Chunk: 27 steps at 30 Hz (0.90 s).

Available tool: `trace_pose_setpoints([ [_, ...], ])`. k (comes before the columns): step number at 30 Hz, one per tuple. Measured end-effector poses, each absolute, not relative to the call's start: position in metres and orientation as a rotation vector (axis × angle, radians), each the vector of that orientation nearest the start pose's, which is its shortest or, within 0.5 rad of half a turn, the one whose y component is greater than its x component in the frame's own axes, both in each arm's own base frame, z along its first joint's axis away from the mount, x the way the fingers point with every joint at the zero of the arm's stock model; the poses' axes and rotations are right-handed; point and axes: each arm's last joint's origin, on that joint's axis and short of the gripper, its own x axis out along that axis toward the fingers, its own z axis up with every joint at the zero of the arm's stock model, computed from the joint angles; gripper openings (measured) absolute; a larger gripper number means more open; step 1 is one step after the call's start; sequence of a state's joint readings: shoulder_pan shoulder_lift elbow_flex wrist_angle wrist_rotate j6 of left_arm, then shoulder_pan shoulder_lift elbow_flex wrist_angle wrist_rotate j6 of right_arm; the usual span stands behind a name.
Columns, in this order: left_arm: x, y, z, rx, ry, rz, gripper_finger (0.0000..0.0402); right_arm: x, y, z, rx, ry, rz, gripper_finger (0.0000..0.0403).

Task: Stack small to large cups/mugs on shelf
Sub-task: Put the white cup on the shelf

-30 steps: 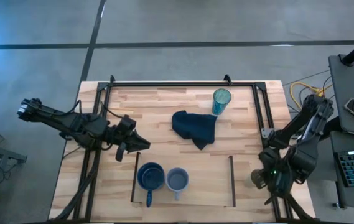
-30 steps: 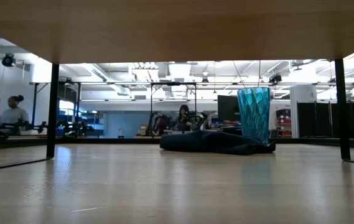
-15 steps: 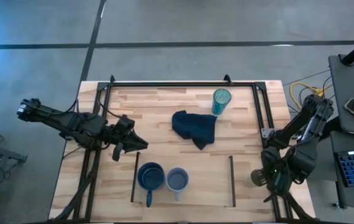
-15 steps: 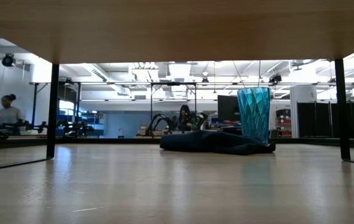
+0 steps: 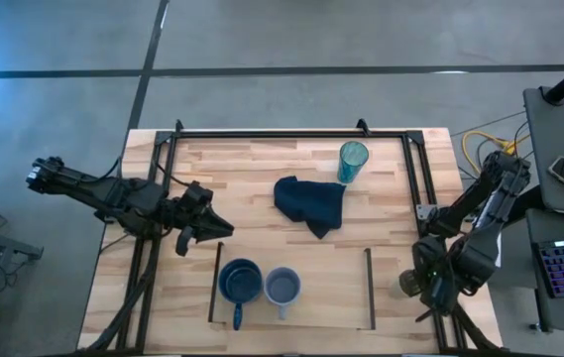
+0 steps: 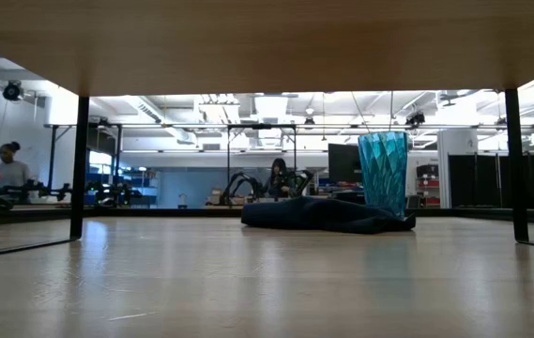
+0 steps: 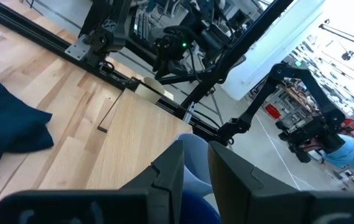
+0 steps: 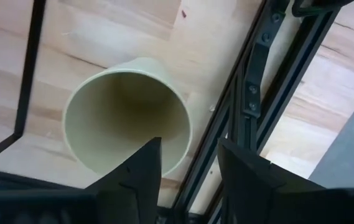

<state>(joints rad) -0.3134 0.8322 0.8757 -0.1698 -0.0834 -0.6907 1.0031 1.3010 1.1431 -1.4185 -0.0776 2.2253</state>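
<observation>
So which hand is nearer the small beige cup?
Right. The right hand hangs directly over the small beige cup at the table's right edge; the left hand sits far across, left of the shelf.

No text, label, brand, number or sign can be read in any of the views. The screens and keyboard at the edge of the high view and the fittings in the room behind are too small to make out.

A grey concrete floor (image 5: 291, 35) surrounds the table, with ceiling lights (image 6: 271, 105) in the workshop beyond.
</observation>
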Motion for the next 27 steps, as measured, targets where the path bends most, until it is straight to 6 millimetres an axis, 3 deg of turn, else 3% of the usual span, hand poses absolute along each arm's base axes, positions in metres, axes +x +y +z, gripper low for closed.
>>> trace_pose_setpoints([
  [12,0.172,-0.053,0.357,-0.662,0.198,-0.177,0.0059,0.107,0.172,0.262,0.964,1.434,-0.955,0.0135],
  [27,0.172,-0.053,0.357,-0.662,0.199,-0.177,0.0059,0.108,0.173,0.247,0.988,1.432,-0.944,0.0084],
])
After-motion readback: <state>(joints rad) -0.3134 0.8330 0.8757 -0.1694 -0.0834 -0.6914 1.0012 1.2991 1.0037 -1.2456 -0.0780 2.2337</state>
